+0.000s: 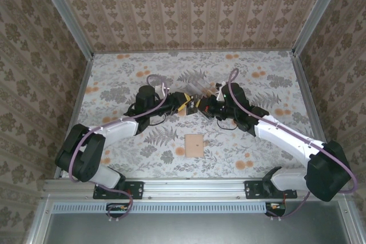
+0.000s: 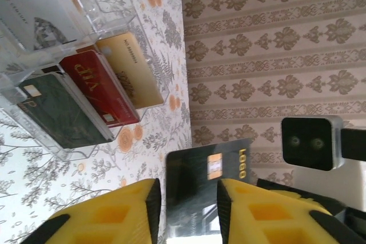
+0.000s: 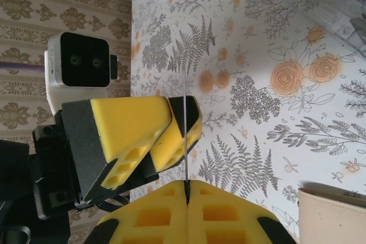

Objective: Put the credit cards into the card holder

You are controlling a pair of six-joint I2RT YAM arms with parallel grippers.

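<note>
One black credit card (image 2: 206, 164) clamped mid-air in right gripper (image 3: 187, 182), jaws together on it; at left gripper (image 2: 187, 190) no grip yet. Thin, stiff, slippery: free edge to be pinched flat.

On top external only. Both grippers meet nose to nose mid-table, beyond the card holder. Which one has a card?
Observer: The right gripper is shut on a dark card, which its wrist view shows edge-on.
Operator: Left one on it too?
Observer: The card sits between the yellow fingers of the left gripper. They don't press it yet.
Operator: Other cards?
Observer: A dark green card, a red card and a gold card stand side by side in a clear tray just past the left gripper.
</note>
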